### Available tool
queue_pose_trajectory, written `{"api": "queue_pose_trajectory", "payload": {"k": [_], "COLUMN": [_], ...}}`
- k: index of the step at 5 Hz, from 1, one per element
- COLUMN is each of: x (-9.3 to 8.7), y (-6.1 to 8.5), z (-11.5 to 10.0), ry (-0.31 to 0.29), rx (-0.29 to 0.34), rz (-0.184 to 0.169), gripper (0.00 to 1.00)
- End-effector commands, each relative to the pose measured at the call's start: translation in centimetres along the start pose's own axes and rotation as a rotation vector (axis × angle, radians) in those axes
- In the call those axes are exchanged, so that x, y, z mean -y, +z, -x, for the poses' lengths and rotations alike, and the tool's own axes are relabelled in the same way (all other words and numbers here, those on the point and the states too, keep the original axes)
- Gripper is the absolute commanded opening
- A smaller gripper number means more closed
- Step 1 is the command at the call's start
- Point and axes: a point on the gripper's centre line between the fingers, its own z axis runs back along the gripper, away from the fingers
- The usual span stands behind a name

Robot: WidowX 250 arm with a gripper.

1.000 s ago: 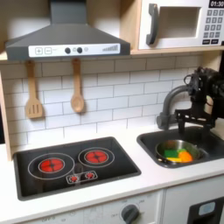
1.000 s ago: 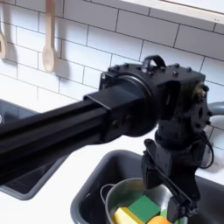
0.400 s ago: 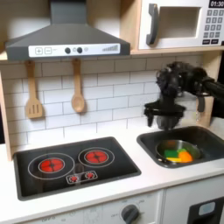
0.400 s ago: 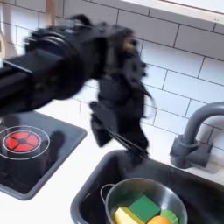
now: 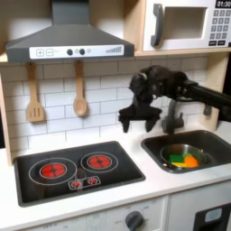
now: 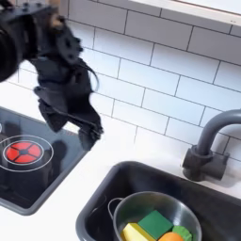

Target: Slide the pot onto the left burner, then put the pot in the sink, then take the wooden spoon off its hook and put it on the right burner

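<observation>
A: Pot (image 5: 183, 157) sits in the sink (image 5: 213, 142); the wooden spoon (image 5: 79, 95) hangs below the hood's edge.

B: Gripper (image 5: 135, 117), jaws apart and empty, is well clear of the slotted spatula (image 5: 34, 101) hanging at the far left.

Pot (image 6: 158, 218) in sink (image 6: 104, 193), coloured blocks (image 6: 151, 226) inside; gripper (image 6: 73, 123) blurred above counter, right of burner (image 6: 21, 152).

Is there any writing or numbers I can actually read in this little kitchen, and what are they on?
"01:30" or so: pale digits on the microwave display at the first exterior view's top right, cut off by the edge, so not certain.
Microwave keypad: button marks too small to read.
Range hood control panel: plus and minus symbols; tiny text too blurred to read.
Stove knobs: no readable marks.
</observation>
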Motion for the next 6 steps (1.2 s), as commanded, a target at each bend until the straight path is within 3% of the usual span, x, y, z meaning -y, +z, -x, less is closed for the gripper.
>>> {"api": "queue_pose_trajectory", "payload": {"k": [1,2,3,5,6], "x": [-5.4,-7.0,-7.3,-8.8,-10.1], "y": [0.6,0.6,0.6,0.7,0.9], "z": [-0.2,-0.9,-1.6,-4.5,-5.6], "ry": [0.127,0.154,0.16,0.189,0.219], "rx": [0.068,0.118,0.149,0.316,0.362], "rz": [-0.057,-0.105,-0.093,-0.119,-0.135], "gripper": [1.0,1.0,1.0,1.0,1.0]}}
